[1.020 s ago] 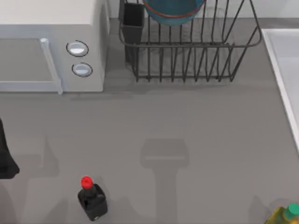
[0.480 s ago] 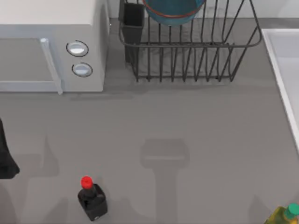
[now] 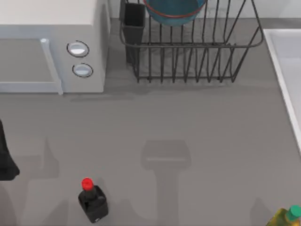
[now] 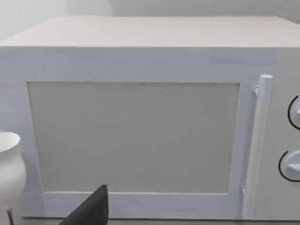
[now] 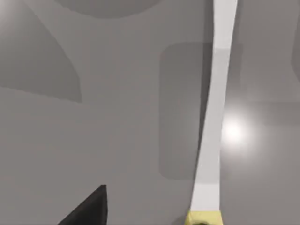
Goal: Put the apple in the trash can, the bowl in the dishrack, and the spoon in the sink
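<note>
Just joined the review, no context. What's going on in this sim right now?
Nothing is being handled at this moment. The bowl already sits in the dishrack at the back of the table, beside the microwave. The sink lies at the table's right edge. A dark bottle with a red cap stands near the front left, a yellow bottle at the front right corner. The left arm sits at the left edge.

The bowl (image 3: 174,12) is cut off by the top edge of the top view — only its lower arc is seen inside the dishrack (image 3: 188,47). The sink (image 3: 288,70) is cropped at the right edge, and the yellow bottle (image 3: 286,217) at the bottom corner.
</note>
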You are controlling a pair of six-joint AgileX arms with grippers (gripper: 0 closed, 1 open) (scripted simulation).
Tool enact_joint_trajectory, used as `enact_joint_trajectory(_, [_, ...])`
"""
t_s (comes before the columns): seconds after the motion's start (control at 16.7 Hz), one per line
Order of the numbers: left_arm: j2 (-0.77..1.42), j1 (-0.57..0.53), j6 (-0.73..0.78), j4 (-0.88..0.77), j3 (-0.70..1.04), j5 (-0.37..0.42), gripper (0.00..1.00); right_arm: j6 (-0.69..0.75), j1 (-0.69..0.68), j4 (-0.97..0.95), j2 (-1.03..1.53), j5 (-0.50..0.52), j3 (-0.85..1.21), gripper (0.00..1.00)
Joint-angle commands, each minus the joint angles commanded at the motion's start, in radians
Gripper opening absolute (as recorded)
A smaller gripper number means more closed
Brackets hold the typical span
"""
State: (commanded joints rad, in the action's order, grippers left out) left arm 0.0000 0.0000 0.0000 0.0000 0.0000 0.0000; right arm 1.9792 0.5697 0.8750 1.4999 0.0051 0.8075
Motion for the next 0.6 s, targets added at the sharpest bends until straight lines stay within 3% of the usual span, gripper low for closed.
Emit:
enact_joint_trajectory(0.3, [0.000,0.000,0.000,0.000,0.000,0.000,1.00,-0.001,0.000,-0.256,0.119,0.000,-0.132,1.00])
enact_joint_trajectory(0.6, [0.000,0.000,0.000,0.000,0.000,0.000,1.00,-0.001,0.000,-0.290,0.138,0.000,-0.154,1.00])
